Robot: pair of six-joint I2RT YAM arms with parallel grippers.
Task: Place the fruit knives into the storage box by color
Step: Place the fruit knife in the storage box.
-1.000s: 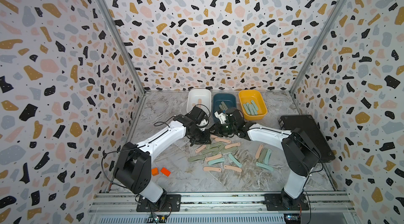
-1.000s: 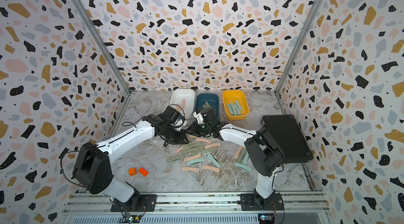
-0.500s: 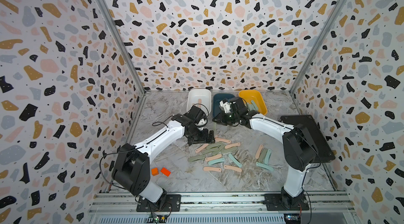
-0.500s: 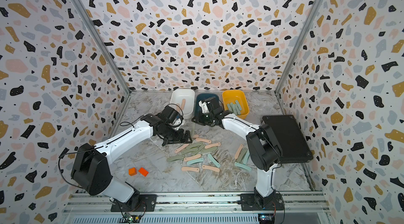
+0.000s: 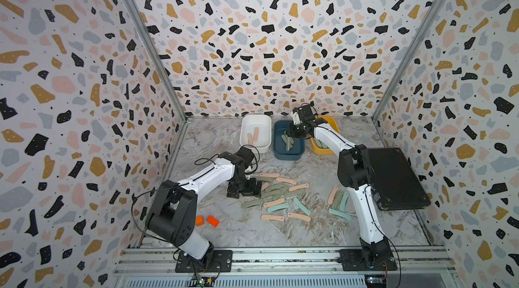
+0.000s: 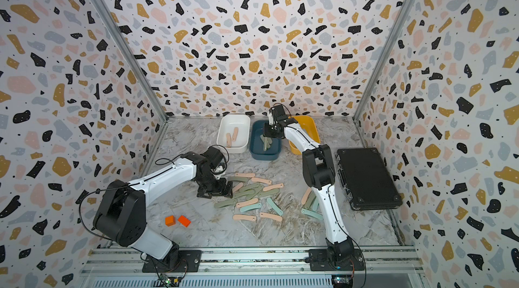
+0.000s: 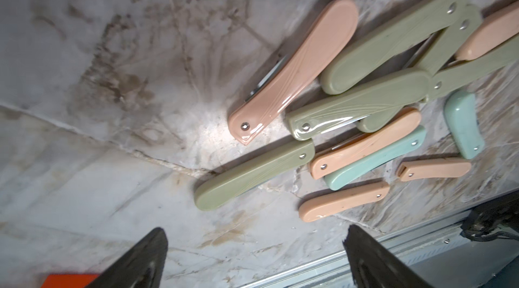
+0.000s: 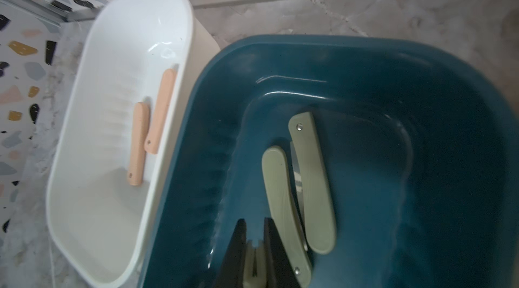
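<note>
Right gripper [image 8: 254, 226] moved from knife pile [image 5: 276, 191] to over blue bin [image 5: 289, 156]; fingers narrow, pinching sage knife [image 8: 254, 262]. Two sage knives [image 8: 311, 182] lie inside bin. Left gripper [image 7: 255, 230] went from closed to wide, empty, at pile edge on table [image 5: 280, 233]. Two pink knives [image 5: 252, 137] in white bin [image 5: 254, 148].

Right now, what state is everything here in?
left gripper, open, empty.
right gripper, shut on a green knife over the blue box.
white box, holds two pink knives.
blue box, holds green knives.
yellow box, partly hidden.
black case, closed.
loose knives, folded, scattered on the table.
</note>
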